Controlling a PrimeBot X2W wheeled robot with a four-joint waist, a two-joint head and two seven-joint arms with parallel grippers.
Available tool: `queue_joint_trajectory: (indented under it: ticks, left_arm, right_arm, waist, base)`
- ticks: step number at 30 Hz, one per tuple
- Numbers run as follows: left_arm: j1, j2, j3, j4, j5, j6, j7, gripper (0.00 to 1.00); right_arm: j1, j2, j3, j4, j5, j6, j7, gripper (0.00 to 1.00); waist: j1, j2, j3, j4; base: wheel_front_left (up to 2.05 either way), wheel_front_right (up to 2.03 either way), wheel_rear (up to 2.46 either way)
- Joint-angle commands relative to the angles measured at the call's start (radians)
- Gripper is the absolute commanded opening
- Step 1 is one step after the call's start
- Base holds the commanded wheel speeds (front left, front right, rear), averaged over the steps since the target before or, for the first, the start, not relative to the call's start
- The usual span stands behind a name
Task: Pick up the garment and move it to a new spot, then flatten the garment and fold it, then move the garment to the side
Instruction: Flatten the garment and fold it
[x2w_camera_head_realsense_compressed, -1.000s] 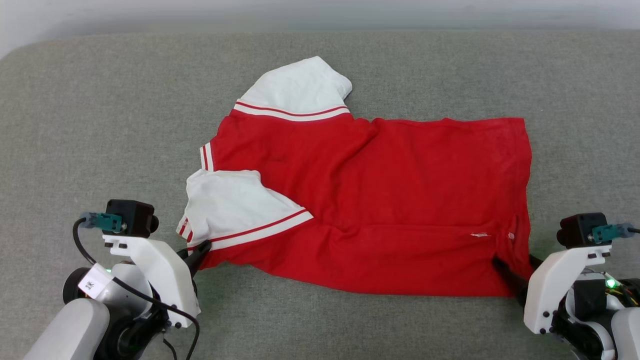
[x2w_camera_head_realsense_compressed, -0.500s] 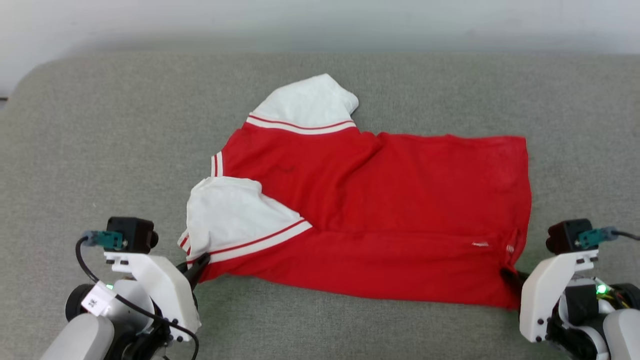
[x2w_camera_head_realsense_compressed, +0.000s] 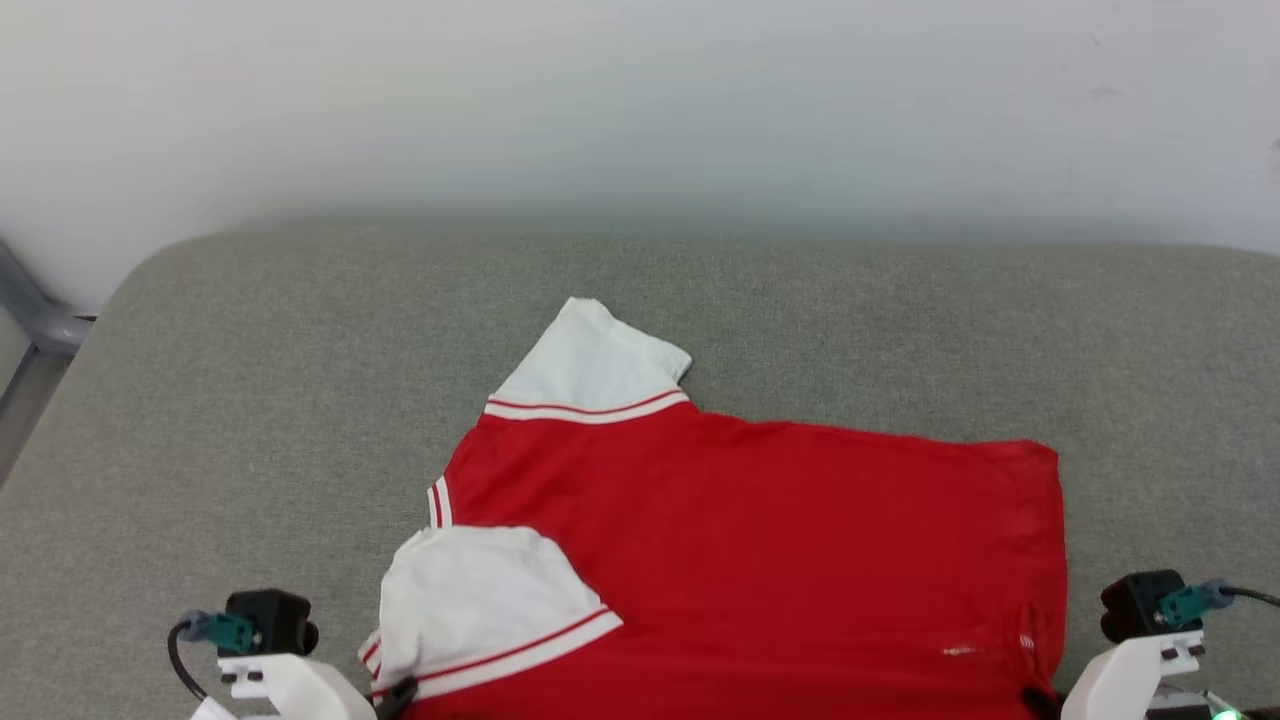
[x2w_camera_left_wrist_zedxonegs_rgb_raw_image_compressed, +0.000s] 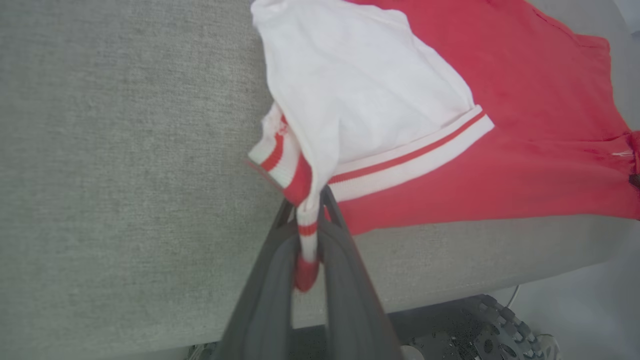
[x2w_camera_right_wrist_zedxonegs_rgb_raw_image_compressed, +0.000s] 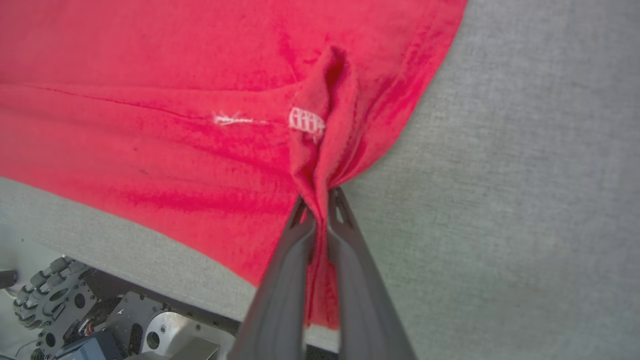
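- The garment (x2w_camera_head_realsense_compressed: 760, 560) was spread, red side up, on the grey cushion (x2w_camera_head_realsense_compressed: 250, 400), toward the cushion's front edge.
- One white sleeve (x2w_camera_head_realsense_compressed: 590, 360) was laid pointing toward the cushion's far side. The other white sleeve (x2w_camera_head_realsense_compressed: 480, 600) was folded over the red body near the cushion's front edge.
- The left gripper (x2w_camera_left_wrist_zedxonegs_rgb_raw_image_compressed: 307, 200) was closed tight on the striped cuff (x2w_camera_left_wrist_zedxonegs_rgb_raw_image_compressed: 280, 160) of the nearer sleeve, with a strip of trim pinched between its fingers (x2w_camera_left_wrist_zedxonegs_rgb_raw_image_compressed: 270, 280).
- The right gripper (x2w_camera_right_wrist_zedxonegs_rgb_raw_image_compressed: 320, 197) was closed tight on the bunched red hem corner (x2w_camera_right_wrist_zedxonegs_rgb_raw_image_compressed: 325, 150), over the cushion's front edge.
- In the head view, a pale wall (x2w_camera_head_realsense_compressed: 640, 100) was shown behind the cushion, and a grey tube (x2w_camera_head_realsense_compressed: 35, 325) at its left end.
- In the wrist views, studded wheels (x2w_camera_left_wrist_zedxonegs_rgb_raw_image_compressed: 500, 320) were shown below the cushion's front edge. Small white stitching (x2w_camera_right_wrist_zedxonegs_rgb_raw_image_compressed: 306, 122) was shown beside the pinched hem.
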Motion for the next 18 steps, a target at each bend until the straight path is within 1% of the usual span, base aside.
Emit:
queue_joint_trajectory:
  ticks: [1, 4, 6, 7, 8, 9, 10, 11, 12, 16, 18]
  left_arm:
    - [0.028, -0.005, 0.001, 0.006, -0.012, 0.01, -0.001, 0.0]
    - [0.068, -0.021, -0.004, 0.026, -0.024, 0.017, -0.01, 0.0]
    - [0.076, -0.041, -0.008, 0.043, -0.036, 0.01, -0.022, 0.0]
    - [0.073, -0.044, -0.012, 0.055, -0.031, 0.004, -0.029, 0.0]
    - [0.063, -0.05, -0.016, 0.069, -0.026, -0.001, -0.038, 0.0]
    - [0.053, -0.061, -0.018, 0.082, -0.027, -0.006, -0.046, 0.0]
    - [0.043, -0.067, -0.023, 0.094, -0.023, -0.016, -0.056, 0.19]
    - [0.03, -0.072, -0.024, 0.107, -0.014, -0.018, -0.068, 0.79]
    - [0.022, -0.078, -0.026, 0.122, -0.012, -0.023, -0.074, 1.0]
    - [-0.016, -0.091, -0.03, 0.162, 0.003, -0.047, -0.108, 1.0]
    - [-0.034, -0.093, -0.019, 0.172, 0.013, -0.046, -0.135, 1.0]
  right_arm:
    - [0.027, 0.001, -0.005, -0.01, 0.004, -0.001, 0.006, 0.0]
    - [0.072, 0.013, -0.005, -0.015, 0.005, -0.001, 0.009, 0.0]
    - [0.089, 0.021, -0.009, -0.008, 0.006, -0.001, -0.001, 0.0]
    - [0.094, 0.024, -0.009, -0.007, 0.0, -0.001, -0.011, 0.09]
    - [0.102, 0.036, -0.014, 0.0, 0.003, -0.001, -0.017, 0.4]
    - [0.103, 0.039, -0.017, 0.005, 0.007, -0.001, -0.032, 1.0]
    - [0.099, 0.037, -0.018, 0.007, 0.004, -0.001, -0.051, 1.0]
    - [0.093, 0.044, -0.024, 0.011, 0.009, -0.001, -0.074, 1.0]
    - [0.089, 0.047, -0.024, 0.014, 0.01, -0.001, -0.097, 1.0]
    - [0.07, 0.064, -0.043, 0.003, 0.004, -0.001, -0.223, 1.0]
    - [0.063, 0.065, -0.043, -0.016, -0.01, -0.001, -0.295, 1.0]
  waist:
    - [0.0001, -0.0001, -0.022, 0.003]
    - [0.0001, -0.0001, -0.024, 0.002]
    - [0.0001, -0.0001, -0.016, 0.001]
    - [0.0001, -0.0001, -0.012, 0.0]
    - [0.0001, -0.0001, -0.006, 0.0]
    - [0.0001, -0.0001, -0.001, 0.001]
    - [0.0001, -0.0001, 0.004, 0.001]
    - [0.0001, -0.0001, 0.009, 0.001]
    - [0.0001, -0.0001, 0.013, 0.002]
    - [0.0001, -0.0001, 0.017, 0.001]
    - [0.0001, -0.0001, 0.016, 0.001]
  base:
    - [0.0, 0.0, 0.0]
    - [0.0, 0.0, 0.0]
    - [0.0, 0.0, 0.0]
    - [0.0, 0.0, 0.0]
    - [0.0, 0.0, 0.0]
    - [0.0, 0.0, 0.0]
    - [0.0, 0.0, 0.0]
    - [0.0, 0.0, 0.0]
    - [0.0, 0.0, 0.0]
    - [0.0, 0.0, 0.0]
    - [0.0, 0.0, 0.0]
